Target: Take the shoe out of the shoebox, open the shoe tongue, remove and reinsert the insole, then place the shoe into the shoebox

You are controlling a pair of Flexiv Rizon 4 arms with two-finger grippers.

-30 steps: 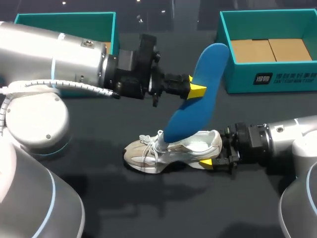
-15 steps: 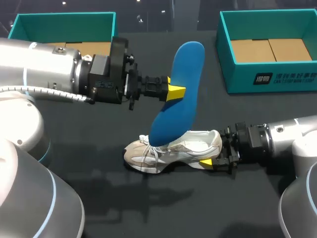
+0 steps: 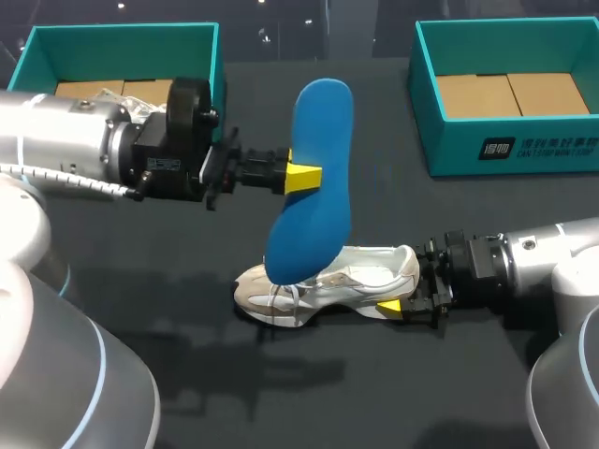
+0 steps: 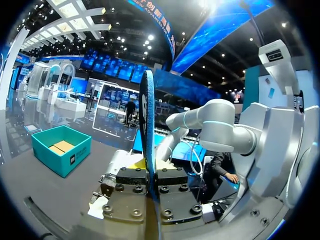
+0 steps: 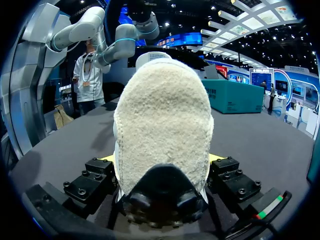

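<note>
- Our left gripper (image 3: 298, 177) is clamped on the blue insole (image 3: 316, 150) about halfway along its length, holding it in the air over the shoe (image 3: 348, 279).
- The insole's long axis stands nearly upright. Its top leans toward the far side and its lower end hangs over the laces, at the left end of the shoe's opening.
- The shoe lies on the table (image 3: 309, 393), out of both boxes, with its long axis running left to right, toe left and heel right.
- Our right gripper (image 3: 401, 295) grips the heel from the right and pins the shoe in place. That leaves the left arm alone to work the insole.
- Reinsertion, we judge, turns on tipping the insole from upright toward the shoe's left-right line, lower end leading into the opening.
- The left box (image 3: 122, 36) and the right box (image 3: 524, 161) sit at the far side, well apart from the shoe.
- The head view shows only one yellow tip at the heel. The right wrist view shows fingers pressed on both sides of the fleecy heel.
- The left wrist view shows the insole edge-on, squeezed between both fingers.
- Whether the lower end touches the laces or hangs just above them, we cannot tell from the head view.
</note>
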